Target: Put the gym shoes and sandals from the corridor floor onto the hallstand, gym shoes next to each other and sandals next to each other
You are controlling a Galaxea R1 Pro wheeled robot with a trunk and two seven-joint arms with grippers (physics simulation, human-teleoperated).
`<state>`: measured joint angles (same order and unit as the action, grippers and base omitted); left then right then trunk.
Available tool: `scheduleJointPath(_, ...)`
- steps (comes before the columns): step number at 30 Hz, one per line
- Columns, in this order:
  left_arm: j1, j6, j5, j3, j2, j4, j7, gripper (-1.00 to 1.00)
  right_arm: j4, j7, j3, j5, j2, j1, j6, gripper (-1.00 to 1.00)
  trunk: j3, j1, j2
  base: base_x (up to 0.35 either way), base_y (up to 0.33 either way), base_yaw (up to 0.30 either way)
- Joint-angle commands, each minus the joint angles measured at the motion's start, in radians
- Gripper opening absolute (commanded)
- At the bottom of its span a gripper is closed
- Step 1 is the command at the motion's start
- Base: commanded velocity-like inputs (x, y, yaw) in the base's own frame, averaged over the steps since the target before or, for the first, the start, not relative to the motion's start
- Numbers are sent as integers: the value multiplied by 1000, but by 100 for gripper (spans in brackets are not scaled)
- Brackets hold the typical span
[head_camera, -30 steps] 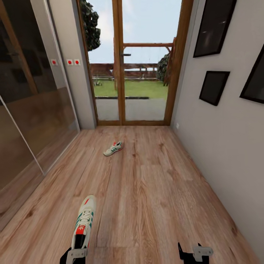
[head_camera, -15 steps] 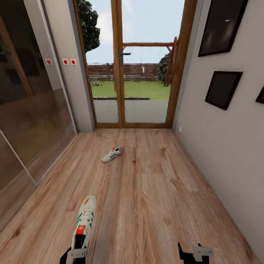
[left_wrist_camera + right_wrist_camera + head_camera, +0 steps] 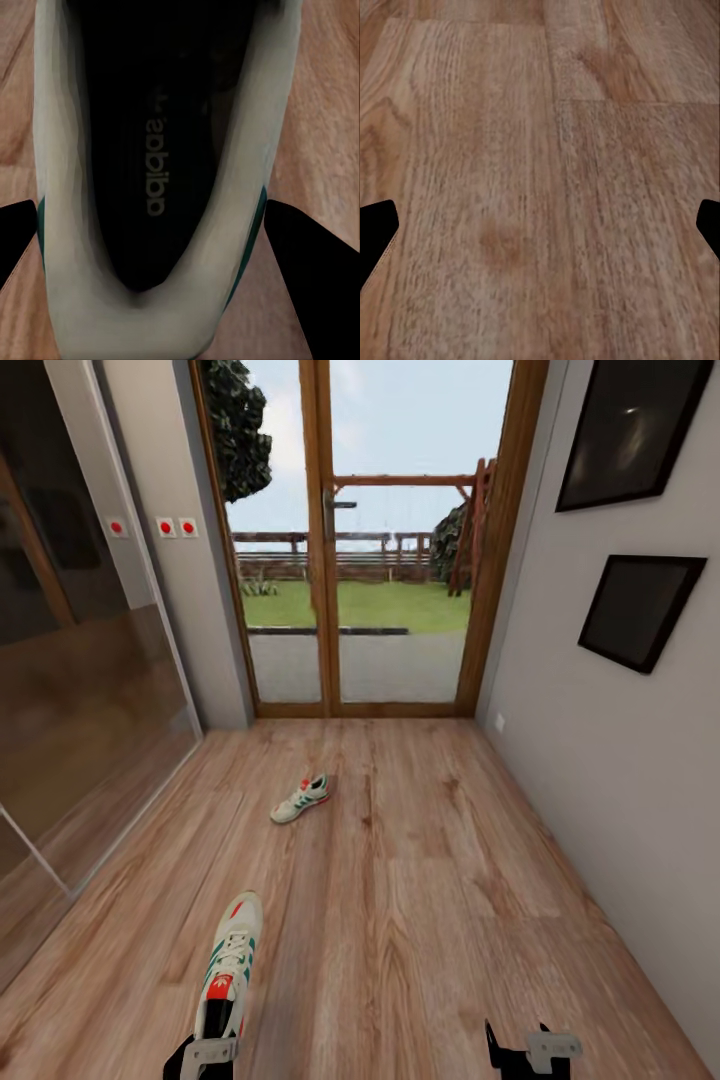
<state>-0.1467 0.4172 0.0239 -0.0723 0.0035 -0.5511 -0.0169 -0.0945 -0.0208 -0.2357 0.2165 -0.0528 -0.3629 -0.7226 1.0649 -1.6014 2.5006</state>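
Down the corridor floor, the view has rolled closer to the glass door, left gripper clamped on one gym shoe, right gripper spread empty, second gym shoe lying ahead mid-floor.

One gym shoe at left tool, second shoe farther ahead on corridor floor, nr glass door.
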Motion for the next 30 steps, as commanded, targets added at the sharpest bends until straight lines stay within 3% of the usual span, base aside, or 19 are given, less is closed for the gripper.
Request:
scheduleJointPath(1, -1, 3, 2, -3, 0, 0, -3, -100, 1, -2, -7, 10, 0, -1, -3, 100, 1, 0, 0, 340, 0, 0)
scheduleJointPath(30, -1, 3, 2, -3, 0, 0, -3, -100, 1, -2, -8, 10, 1, -1, -3, 100, 1, 0, 0, 340, 0, 0)
